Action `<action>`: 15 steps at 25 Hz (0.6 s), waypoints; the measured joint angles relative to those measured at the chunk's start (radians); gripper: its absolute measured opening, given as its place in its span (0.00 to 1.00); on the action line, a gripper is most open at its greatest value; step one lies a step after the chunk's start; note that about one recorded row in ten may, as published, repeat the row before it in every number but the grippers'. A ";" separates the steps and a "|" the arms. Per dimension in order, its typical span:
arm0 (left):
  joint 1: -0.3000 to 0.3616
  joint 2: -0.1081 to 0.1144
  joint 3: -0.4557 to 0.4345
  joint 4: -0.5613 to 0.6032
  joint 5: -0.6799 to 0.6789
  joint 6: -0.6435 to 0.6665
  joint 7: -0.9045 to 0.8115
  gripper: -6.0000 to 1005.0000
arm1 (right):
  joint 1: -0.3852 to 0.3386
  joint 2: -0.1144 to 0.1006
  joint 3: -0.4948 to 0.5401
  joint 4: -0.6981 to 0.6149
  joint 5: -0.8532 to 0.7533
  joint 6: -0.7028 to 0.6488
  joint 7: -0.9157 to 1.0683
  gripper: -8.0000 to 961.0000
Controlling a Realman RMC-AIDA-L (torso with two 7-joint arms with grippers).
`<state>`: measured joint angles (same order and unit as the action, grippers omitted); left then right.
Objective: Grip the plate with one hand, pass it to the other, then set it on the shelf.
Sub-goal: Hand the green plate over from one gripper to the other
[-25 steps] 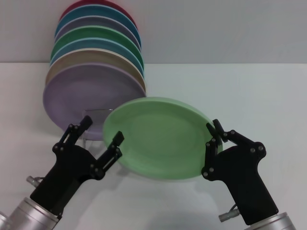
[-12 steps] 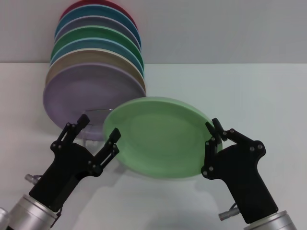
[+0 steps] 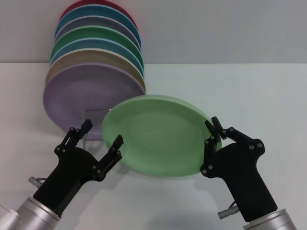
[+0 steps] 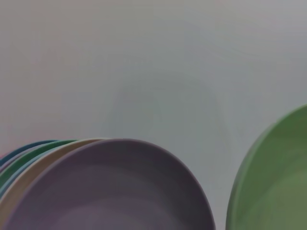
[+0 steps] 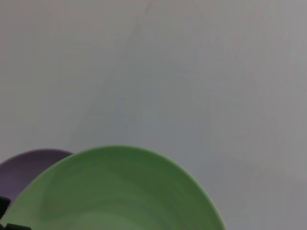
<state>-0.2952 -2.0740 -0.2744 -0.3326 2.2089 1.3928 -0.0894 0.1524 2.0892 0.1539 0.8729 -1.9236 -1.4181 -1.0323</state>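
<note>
The pale mint-green plate (image 3: 153, 136) is held tilted above the table. My right gripper (image 3: 214, 130) is shut on its right rim. My left gripper (image 3: 103, 132) is open at the plate's left rim, and in the head view the rim lies between its two fingers. I cannot tell whether they touch it. The plate also shows in the left wrist view (image 4: 273, 182) and in the right wrist view (image 5: 120, 191). The clear acrylic shelf (image 3: 91, 114) stands behind my left gripper, mostly hidden by plates.
A row of several coloured plates leans on the shelf at the back left, with a lilac plate (image 3: 88, 96) in front. It also shows in the left wrist view (image 4: 110, 187). The white table (image 3: 249, 91) extends to the right.
My left gripper has drawn back a little and returned to the plate's left rim, staying open. The plate has shifted slightly up and left in my right gripper.
</note>
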 joint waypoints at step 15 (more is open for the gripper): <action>0.001 0.000 0.004 -0.002 0.000 0.002 0.004 0.58 | 0.003 0.000 -0.002 -0.001 0.000 0.001 0.001 0.03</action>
<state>-0.2944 -2.0739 -0.2699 -0.3342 2.2090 1.3948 -0.0859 0.1552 2.0893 0.1517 0.8717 -1.9236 -1.4173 -1.0313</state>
